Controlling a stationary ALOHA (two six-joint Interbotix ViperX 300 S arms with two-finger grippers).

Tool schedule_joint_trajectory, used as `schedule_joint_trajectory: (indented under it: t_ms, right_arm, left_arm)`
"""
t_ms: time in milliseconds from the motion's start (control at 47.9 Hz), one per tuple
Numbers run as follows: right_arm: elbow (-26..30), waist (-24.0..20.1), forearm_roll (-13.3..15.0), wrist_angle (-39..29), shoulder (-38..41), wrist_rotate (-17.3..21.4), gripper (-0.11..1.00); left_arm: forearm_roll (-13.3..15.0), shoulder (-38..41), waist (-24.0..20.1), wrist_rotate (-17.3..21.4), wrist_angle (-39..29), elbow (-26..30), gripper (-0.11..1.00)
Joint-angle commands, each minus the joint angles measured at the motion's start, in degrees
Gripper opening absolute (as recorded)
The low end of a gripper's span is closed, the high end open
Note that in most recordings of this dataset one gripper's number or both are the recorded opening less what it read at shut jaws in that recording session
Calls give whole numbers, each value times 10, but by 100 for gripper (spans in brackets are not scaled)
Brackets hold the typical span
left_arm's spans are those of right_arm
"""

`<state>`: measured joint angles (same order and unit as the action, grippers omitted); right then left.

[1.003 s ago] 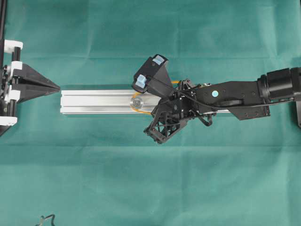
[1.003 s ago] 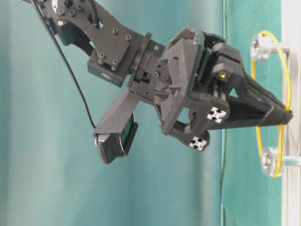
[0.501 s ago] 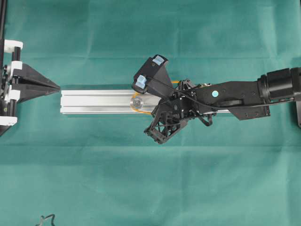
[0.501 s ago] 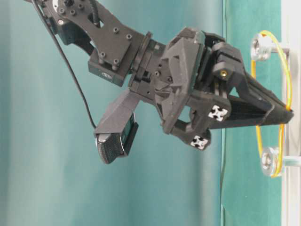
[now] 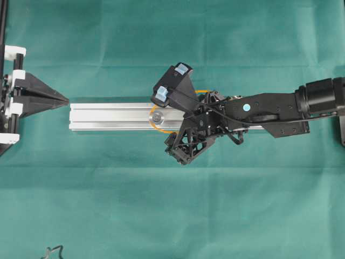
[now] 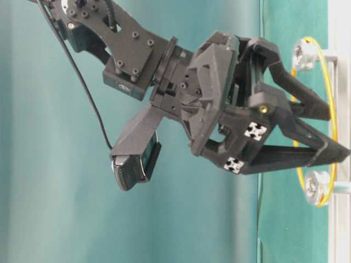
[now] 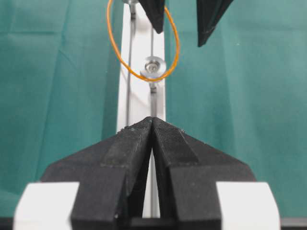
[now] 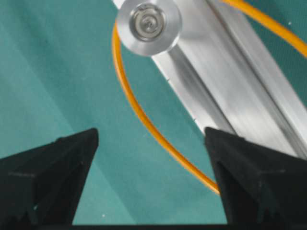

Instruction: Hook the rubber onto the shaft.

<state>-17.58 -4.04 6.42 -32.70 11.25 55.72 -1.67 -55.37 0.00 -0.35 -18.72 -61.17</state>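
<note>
The right pincer (image 6: 329, 134), clamped on the thin orange rubber band (image 6: 331, 82) half a second ago, is now spread wide. The band is left looped round two round silver shafts (image 6: 318, 187) on the long aluminium rail (image 5: 108, 116), so the hooking is judged done.

Far end of the rubber (image 7: 144, 48) behind the right arm's jaws

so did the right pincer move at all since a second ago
Yes. The right pincer has opened: in the table-level view its fingers now spread apart between the two shafts, letting go of the rubber. The arm itself has not shifted along the rail.
</note>
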Motion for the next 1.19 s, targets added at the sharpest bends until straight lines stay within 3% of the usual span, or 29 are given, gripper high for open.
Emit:
schedule_joint_trajectory:
  t_ms: [0,501,773,1170]
  right_arm:
    - [5,-3,2,2,-23,-2,94]
    - [5,-3,2,1,-30,-5,92]
    - [9,-3,4,-27,-72,-18,92]
    - [10,-3,32,-84,-163,-21,92]
  left_arm:
    - [-2,2,-2,0,5,19,2]
    - [-2,2,-2,0,5,19,2]
    - [-2,2,-2,1,4,19,2]
    - [-2,2,-2,1,5,18,2]
